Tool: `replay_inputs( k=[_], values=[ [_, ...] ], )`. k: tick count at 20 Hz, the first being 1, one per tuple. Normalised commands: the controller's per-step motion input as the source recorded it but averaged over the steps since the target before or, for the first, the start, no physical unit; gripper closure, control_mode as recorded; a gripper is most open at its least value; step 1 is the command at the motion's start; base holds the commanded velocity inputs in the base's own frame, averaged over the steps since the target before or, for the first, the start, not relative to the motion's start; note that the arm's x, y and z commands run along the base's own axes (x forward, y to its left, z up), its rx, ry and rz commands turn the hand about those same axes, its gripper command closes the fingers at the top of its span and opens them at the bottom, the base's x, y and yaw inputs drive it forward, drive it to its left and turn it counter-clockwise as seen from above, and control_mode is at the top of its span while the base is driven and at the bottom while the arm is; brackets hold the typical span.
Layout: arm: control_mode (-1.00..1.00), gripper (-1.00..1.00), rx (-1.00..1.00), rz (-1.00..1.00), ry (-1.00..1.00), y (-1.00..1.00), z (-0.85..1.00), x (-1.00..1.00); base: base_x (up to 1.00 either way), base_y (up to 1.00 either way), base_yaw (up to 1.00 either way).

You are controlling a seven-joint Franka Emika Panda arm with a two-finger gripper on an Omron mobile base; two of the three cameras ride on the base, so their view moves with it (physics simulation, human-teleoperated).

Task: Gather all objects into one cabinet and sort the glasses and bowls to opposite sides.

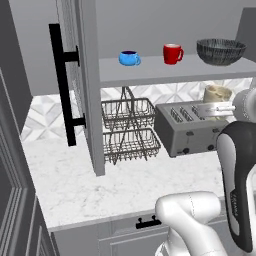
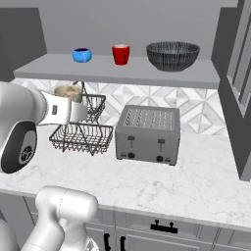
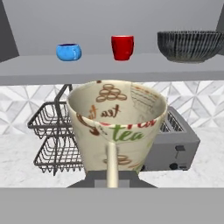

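Your gripper (image 3: 112, 173) is clamped on the cream cup (image 3: 117, 124), held below the shelf (image 3: 109, 68). At twelve o'clock above stand blue cup (image 3: 68, 51), red mug (image 3: 122, 47), dark bowl (image 3: 189, 45).

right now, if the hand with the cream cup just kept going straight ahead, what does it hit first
Probably the front edge of the cabinet shelf. The hand, shut on the cream cup, points at the back wall just under that shelf, and the cup's rim sits close below it. Slightly lower, the toaster lies ahead. Depth is unclear.

Blue cup (image 3: 68, 52), red mug (image 3: 122, 47), ribbed dark-grey bowl (image 3: 190, 45), cream lettered cup (image 3: 117, 127).
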Motion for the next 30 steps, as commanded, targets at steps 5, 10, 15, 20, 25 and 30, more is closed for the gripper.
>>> replay_inputs(
  k=[5, 10, 15, 20, 25, 30],
  values=[
    [-1.00, 1.00, 0.00, 0.00, 0.00, 0.55, 0.29, 0.08, 0.00, 0.00, 0.00],
    [-1.00, 1.00, 0.02, 0.00, -0.05, 0.27, 0.43, 0.48, 0.00, 0.00, 0.00],
    [-1.00, 1.00, 0.01, 0.00, 0.00, 0.25, 0.11, 0.97, 0.00, 0.00, 0.00],
    [-1.00, 1.00, 0.00, 0.16, 0.00, 0.47, 0.01, 0.43, 0.00, 0.00, 0.00],
    [-1.00, 1.00, 0.00, 0.29, 0.03, 0.36, 0.00, 0.44, 0.00, 0.00, 0.00],
    [-1.00, 1.00, 0.00, 0.12, 0.03, 0.34, 0.00, 0.82, 0.00, 0.00, 0.00]
  ],
)
